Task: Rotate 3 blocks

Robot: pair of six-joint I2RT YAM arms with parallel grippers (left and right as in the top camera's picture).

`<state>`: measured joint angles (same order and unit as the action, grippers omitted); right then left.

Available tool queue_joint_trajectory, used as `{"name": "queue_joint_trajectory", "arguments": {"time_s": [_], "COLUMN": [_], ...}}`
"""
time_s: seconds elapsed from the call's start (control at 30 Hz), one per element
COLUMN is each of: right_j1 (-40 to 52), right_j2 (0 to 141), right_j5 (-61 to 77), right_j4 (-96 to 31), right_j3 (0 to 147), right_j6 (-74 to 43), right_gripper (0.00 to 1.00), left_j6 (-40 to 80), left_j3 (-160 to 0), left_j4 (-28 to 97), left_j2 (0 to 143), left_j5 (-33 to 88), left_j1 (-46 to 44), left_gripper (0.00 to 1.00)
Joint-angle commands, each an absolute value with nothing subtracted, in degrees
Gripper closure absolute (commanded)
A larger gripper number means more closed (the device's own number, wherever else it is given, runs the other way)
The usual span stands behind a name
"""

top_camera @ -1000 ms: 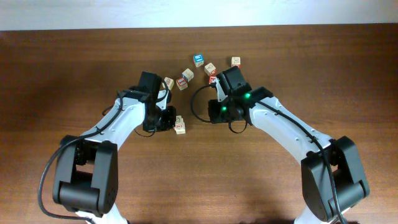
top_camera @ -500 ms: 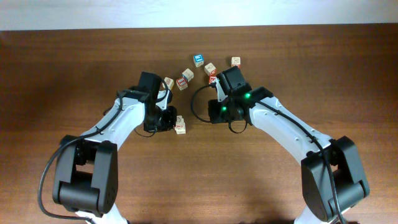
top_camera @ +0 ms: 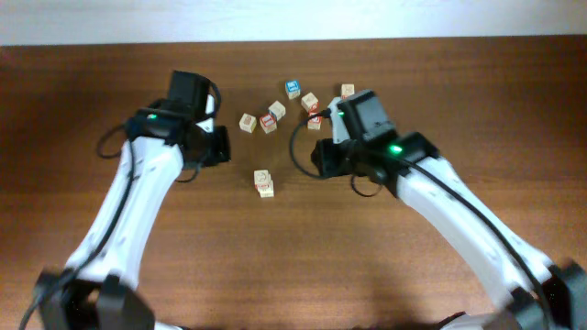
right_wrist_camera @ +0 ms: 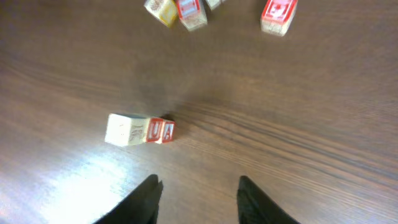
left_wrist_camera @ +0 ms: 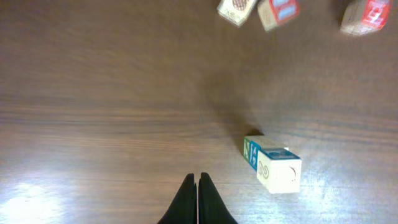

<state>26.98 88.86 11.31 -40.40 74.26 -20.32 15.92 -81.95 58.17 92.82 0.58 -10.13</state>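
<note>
Blocks [top_camera: 264, 182] due for turning stand as a stacked pair near the middle of the table [top_camera: 56, 254], between the two arms, with a loose scatter of other cubes [top_camera: 293, 88] further back. The left claw [left_wrist_camera: 198, 185] hangs over bare wood near the pair, clenched on nothing, its tips pressed together. The right claw [right_wrist_camera: 199, 186] hovers on the opposite side, released, its jaws apart and empty.

The blocks look light, hard and square-edged, so they would likely skid or tip on the smooth wood if nudged off centre. The safest hold is judged to be on two opposite flat faces of a single cube, and its neighbour above or below leaves the upright sides free.

The left wrist view shows a blue and green lettered face on one block of the pair and a pale face on the other. The right wrist view shows red letters there.

Which cube in the scatter is the third for turning cannot be told. Those far cubes are cut off at the top edge of both wrist views and blurred, and the overhead view is too small to read any letter
</note>
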Motion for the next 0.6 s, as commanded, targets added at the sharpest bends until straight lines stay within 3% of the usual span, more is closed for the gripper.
{"name": "queue_joint_trajectory", "arguments": {"time_s": [0.0,0.07,0.1,0.2,0.3,0.47,0.57], "right_j1": [26.94,26.92,26.94,26.94,26.94,26.94,24.95], "right_j2": [75.96,63.94,58.02,42.46,35.59,34.76,33.58], "right_j5": [3.66,-1.87,-3.07,-3.51,-3.49,-7.97,-13.37], "right_j4": [-46.70,-53.65,-57.34,-63.68,-63.72,-66.24,-58.67], "right_j3": [75.35,75.35,75.35,75.33,75.33,74.78,67.83], "right_j6": [-19.68,-19.73,-19.73,-19.75,-19.75,-17.78,-17.41], "right_gripper": [0.36,0.16,0.02,0.02,0.02,0.02,0.02], "left_j6": [16.23,16.25,16.25,16.25,16.25,16.25,16.25], "left_j3": [-83.40,-83.40,-83.40,-83.37,-83.37,-83.37,-83.37], "left_j4": [59.72,64.40,66.89,68.23,68.23,68.23,68.23], "left_j2": [81.34,76.03,74.94,74.65,74.65,74.65,74.65], "left_j5": [-10.20,-15.88,-15.88,-15.88,-15.88,-15.88,-15.88], "left_j1": [-10.04,-10.04,-10.04,-10.07,-10.07,-10.07,-10.07], "left_gripper": [0.70,0.01,0.01,0.01,0.01,0.01,0.01]}}
